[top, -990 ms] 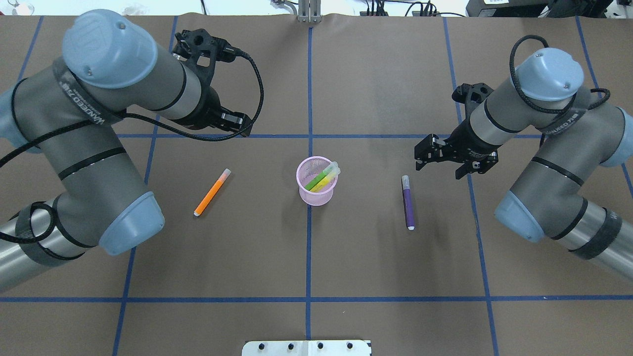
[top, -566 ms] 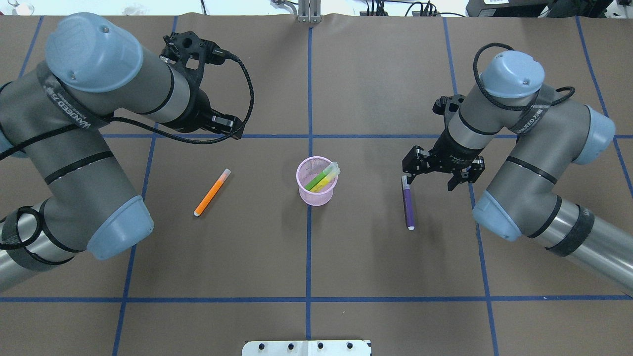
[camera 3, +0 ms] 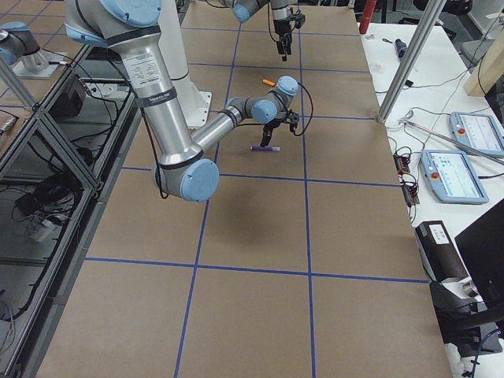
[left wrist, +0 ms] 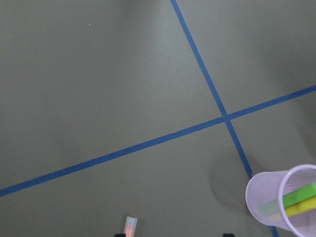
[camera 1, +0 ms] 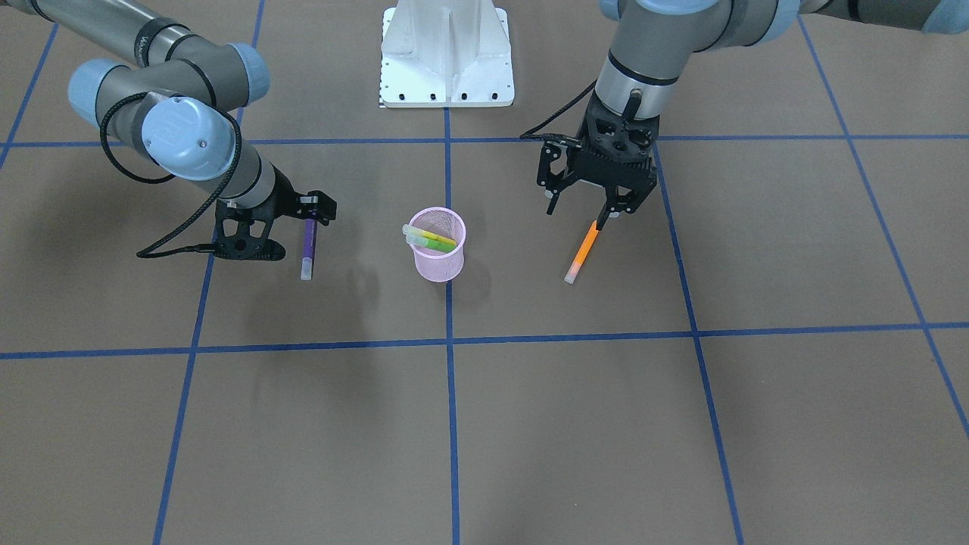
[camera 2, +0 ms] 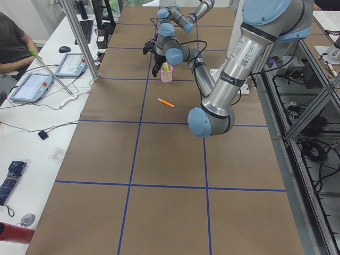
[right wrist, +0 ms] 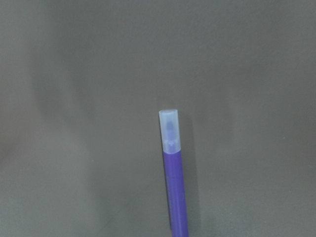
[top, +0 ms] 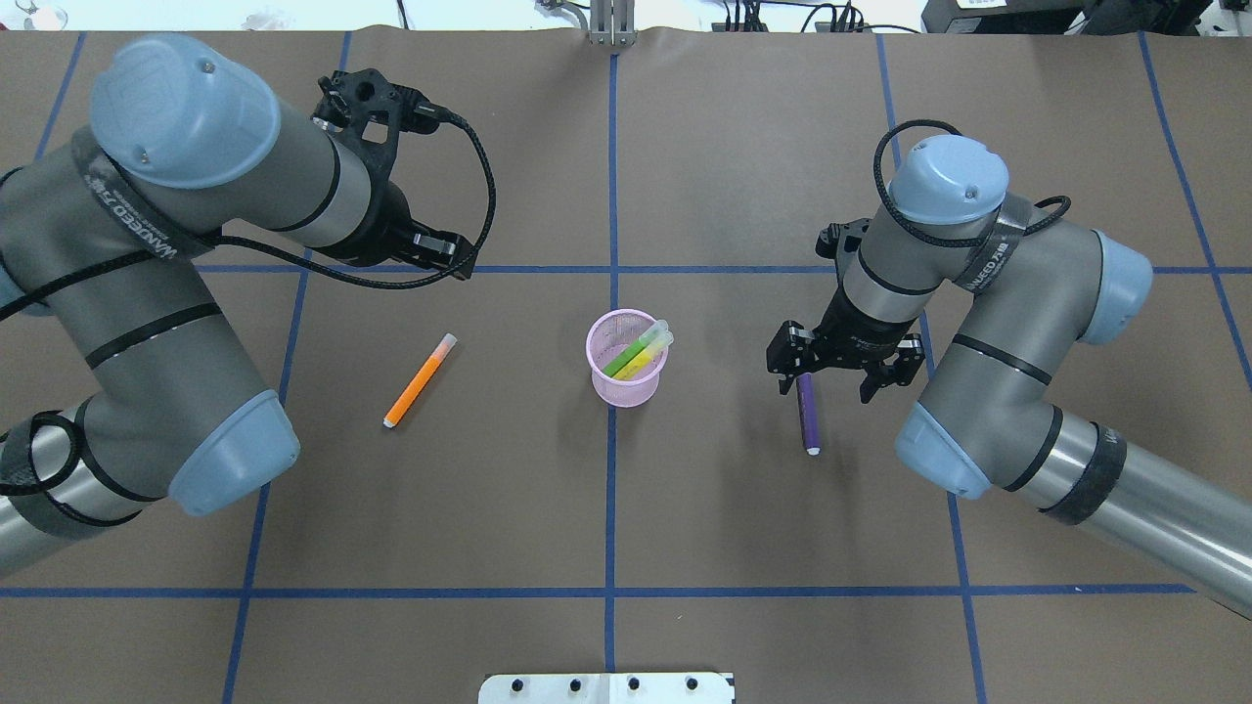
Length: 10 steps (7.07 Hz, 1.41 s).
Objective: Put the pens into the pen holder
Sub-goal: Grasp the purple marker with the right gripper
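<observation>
Overhead exterior is showing the pink pen holder [top: 626, 393] standing at the middle of the table [top: 626, 508], with the green pen [top: 631, 354] and the yellow pen [top: 643, 365] leaning inside. The purple pen [top: 807, 418] is lying on its right, and the right gripper [top: 827, 383], fingers apart, is hiding the cap end. The orange pen [top: 419, 381] is lying on its left. The left gripper [camera 1: 577, 217] is hanging with fingers apart, and in the overhead view its arm is mostly covering it.

There are four pens: one orange pen [top: 419, 381], one purple pen [top: 808, 422], one green pen [top: 629, 355], one yellow pen [top: 642, 367]. There is one pen holder [top: 626, 394].
</observation>
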Available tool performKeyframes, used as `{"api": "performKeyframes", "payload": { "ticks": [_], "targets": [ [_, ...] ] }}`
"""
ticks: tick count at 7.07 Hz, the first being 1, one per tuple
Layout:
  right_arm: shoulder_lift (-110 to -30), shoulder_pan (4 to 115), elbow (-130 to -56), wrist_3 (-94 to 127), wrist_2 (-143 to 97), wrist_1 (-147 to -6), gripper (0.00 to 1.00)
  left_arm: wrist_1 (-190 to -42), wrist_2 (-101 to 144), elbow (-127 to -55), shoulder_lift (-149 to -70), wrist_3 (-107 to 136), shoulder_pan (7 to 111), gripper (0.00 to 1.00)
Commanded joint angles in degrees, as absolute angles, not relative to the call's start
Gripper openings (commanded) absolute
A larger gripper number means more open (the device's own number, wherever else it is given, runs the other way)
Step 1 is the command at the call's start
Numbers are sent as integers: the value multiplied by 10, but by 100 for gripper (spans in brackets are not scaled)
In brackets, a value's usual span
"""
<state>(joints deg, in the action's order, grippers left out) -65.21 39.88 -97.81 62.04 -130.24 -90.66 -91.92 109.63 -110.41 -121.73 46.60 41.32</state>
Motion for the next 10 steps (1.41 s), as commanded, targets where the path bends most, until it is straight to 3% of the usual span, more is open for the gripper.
{"api": "performKeyframes", "payload": {
  "ticks": [1, 6, 7, 8, 10],
  "targets": [
    [-641, 394, -965, 616, -1276, -927, 99, -920, 1096, -1107, -1210, 467, 413, 73],
    [-622, 395, -887, 614, -1275, -851, 100, -924, 1096, -1108, -1201, 466, 413, 73],
    [-621, 395, -886, 615, -1275, -851, 96, -924, 1096, -1108, -1201, 466, 413, 73],
    [-621, 395, -887, 618, -1275, -850, 55, -924, 1096, -1108, -1201, 466, 413, 73],
    [-620, 394, -887, 617, -1275, -850, 51, -924, 1096, -1112, -1201, 467, 413, 73]
  ]
}}
